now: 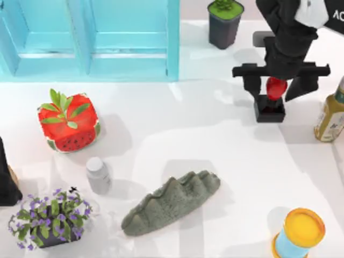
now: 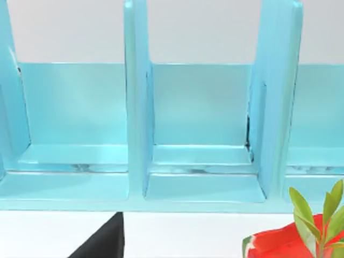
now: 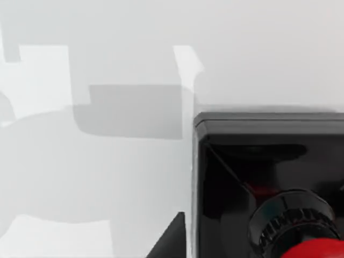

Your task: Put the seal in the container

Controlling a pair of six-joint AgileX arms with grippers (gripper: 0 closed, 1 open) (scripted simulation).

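Note:
The seal [image 1: 270, 109], a black square block with a glossy red knob, stands upright on the white table at the back right. My right gripper [image 1: 275, 88] hangs directly over it, open, with one finger on each side of the red knob and clear of it. The right wrist view shows the seal's black base [image 3: 242, 161] and red knob [image 3: 317, 250] close up, with one dark fingertip [image 3: 169, 239] beside the base. The container [image 1: 91, 40] is a light blue divided shelf at the back left; its compartments [image 2: 201, 129] face the left wrist camera. My left arm [image 1: 5, 177] is parked at the left edge.
A dark pot with a green plant [image 1: 224, 21] stands behind the seal, and a bottle [image 1: 331, 115] at the right edge. A watermelon planter [image 1: 68, 122], white bottle [image 1: 98, 174], grey-green ridged rock [image 1: 172, 201], purple flower pot [image 1: 48, 217] and yellow-lidded can [image 1: 301, 234] fill the front.

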